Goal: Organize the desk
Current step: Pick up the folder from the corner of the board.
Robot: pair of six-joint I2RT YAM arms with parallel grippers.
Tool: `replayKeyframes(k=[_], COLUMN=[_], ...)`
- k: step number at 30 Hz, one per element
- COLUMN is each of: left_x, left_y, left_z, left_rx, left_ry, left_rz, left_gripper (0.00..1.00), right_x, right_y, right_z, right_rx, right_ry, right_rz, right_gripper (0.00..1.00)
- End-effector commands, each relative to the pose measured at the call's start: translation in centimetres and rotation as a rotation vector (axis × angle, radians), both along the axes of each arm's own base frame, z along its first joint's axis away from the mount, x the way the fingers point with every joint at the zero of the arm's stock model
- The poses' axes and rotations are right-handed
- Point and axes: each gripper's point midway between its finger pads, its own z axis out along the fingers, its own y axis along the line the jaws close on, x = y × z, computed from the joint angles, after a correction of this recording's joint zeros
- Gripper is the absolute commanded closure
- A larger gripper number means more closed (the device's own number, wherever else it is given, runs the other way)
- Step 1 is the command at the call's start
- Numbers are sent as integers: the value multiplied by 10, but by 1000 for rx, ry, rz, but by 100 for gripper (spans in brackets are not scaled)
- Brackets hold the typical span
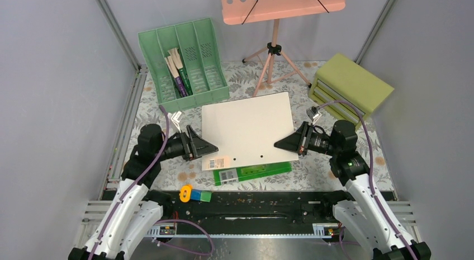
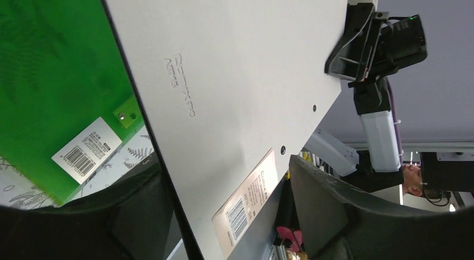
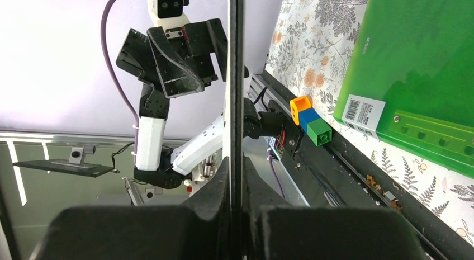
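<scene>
Two grippers meet at a white board (image 1: 249, 128) held over the desk (image 1: 313, 173), whose flowered cloth spreads beneath both arms. The right gripper (image 1: 278, 143) is pinched tight on the board's right edge. The left gripper (image 1: 214, 149) straddles the opposite edge near the label, fingers spread and not visibly touching it. A green folder (image 1: 262, 169) lies beneath. The left gripper should probably close squarely on that edge before any carry, with both arms moving level, so the board neither twists nor drags the folder.
</scene>
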Motion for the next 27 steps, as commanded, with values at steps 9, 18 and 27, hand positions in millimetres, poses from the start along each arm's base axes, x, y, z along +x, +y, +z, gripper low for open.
replayKeyframes(k=[9, 18, 27], left_x=[-28, -38, -43], left_y=[-10, -11, -13], left_z=[104, 125, 136], left_rx=[-222, -281, -316], left_ry=[-280, -309, -341], left_rz=[-158, -210, -233], left_gripper=[47, 57, 100], right_x=[-5, -9, -9], right_y=[2, 4, 4], right_z=[14, 15, 13], right_rx=[15, 21, 26], right_ry=[-131, -148, -142], right_rz=[61, 94, 104], right_gripper=[100, 100, 100])
